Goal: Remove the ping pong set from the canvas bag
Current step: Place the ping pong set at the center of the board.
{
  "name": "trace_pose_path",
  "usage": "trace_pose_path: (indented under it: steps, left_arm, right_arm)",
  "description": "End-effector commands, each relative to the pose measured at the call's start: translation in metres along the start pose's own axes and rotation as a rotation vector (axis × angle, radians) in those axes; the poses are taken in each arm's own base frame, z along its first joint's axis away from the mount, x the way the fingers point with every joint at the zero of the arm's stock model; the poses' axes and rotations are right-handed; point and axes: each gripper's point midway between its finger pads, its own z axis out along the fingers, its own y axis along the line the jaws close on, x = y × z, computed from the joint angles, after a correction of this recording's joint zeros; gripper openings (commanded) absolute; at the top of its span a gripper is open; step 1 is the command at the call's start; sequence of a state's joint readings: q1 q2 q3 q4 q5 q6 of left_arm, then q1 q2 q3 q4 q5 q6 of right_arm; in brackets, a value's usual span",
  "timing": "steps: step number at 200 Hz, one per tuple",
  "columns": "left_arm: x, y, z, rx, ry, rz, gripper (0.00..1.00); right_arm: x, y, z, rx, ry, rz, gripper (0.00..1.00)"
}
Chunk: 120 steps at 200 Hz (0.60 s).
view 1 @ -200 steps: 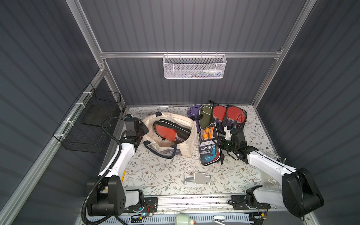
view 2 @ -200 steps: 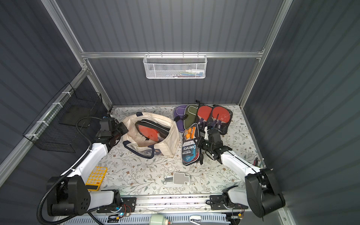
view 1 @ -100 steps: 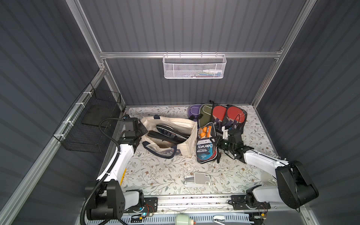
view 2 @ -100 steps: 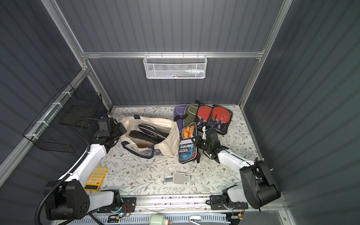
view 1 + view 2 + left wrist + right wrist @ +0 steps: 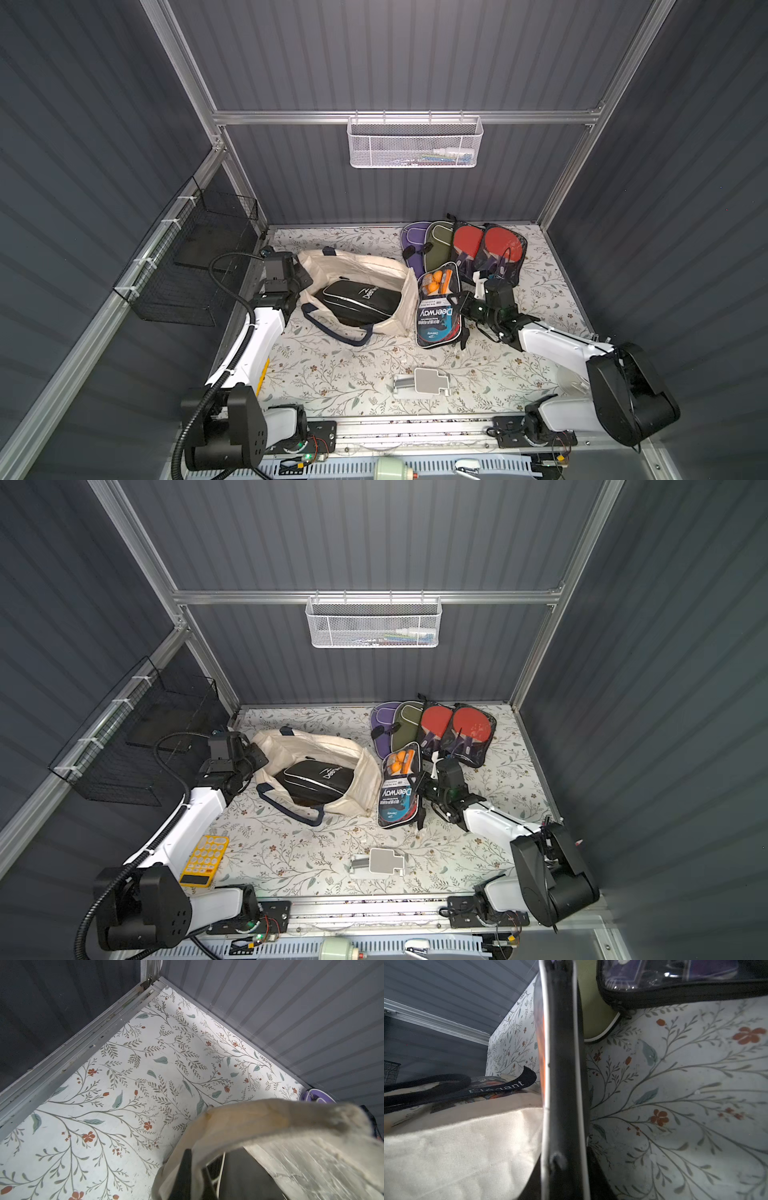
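The cream canvas bag (image 5: 386,270) is being shown slumped on the floral table (image 5: 332,374), with its mouth gaping upward and a navy strap handle (image 5: 332,328) trailing on its near side. The bag's rim at its left end is being pinched by the left gripper (image 5: 302,277). In the left wrist view the canvas is being squeezed between the dark fingers (image 5: 182,1174), whose jaws are closed flat on the cloth.

A ping pong set (image 5: 436,318), packed in a clear-fronted Deerway case with orange balls and a blue label, is being held outside the bag. It is just beside the bag's right side and touching the canvas. Its black zippered edge is being clamped by the right gripper (image 5: 459,305), with the jaws drawn in to a narrow gap around it. Whether the set's near end is being rested on the table cannot be told.

Inside the bag a black Deerway case (image 5: 357,297) is being shown lying flat. Beyond the bag's right end a purple paddle cover (image 5: 413,245), an olive paddle cover (image 5: 436,249) and two clear cases of red paddles (image 5: 486,253) are being shown side by side, overlapping. On the near side of the bag, well apart from it, a grey plastic piece (image 5: 424,380) is being shown. A yellow calculator (image 5: 205,860) is being shown off the bag's near left corner.
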State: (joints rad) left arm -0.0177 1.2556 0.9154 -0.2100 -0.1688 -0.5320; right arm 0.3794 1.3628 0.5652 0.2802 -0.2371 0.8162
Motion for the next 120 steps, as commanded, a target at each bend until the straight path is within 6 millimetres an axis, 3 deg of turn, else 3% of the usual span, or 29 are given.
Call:
trace_pose_path:
  steps: [1, 31, 83, 120]
  left_arm:
    - [-0.018, 0.002, -0.007, -0.014, -0.043, -0.008, 0.0]
    - [-0.017, -0.002, -0.005, 0.005, -0.036, -0.013, 0.0]
    - [-0.018, -0.003, -0.006, 0.014, -0.037, -0.009, 0.0]
    - [-0.016, -0.002, -0.004, 0.014, -0.032, -0.011, 0.0]
  right_arm:
    - [0.079, -0.096, -0.013, 0.363, 0.239, 0.055, 0.0]
    - [0.086, -0.108, -0.01, 0.404, 0.256, 0.064, 0.0]
    - [0.095, -0.126, -0.005, 0.464, 0.269, 0.091, 0.38]
    - [0.095, -0.133, -0.008, 0.491, 0.252, 0.103, 0.52]
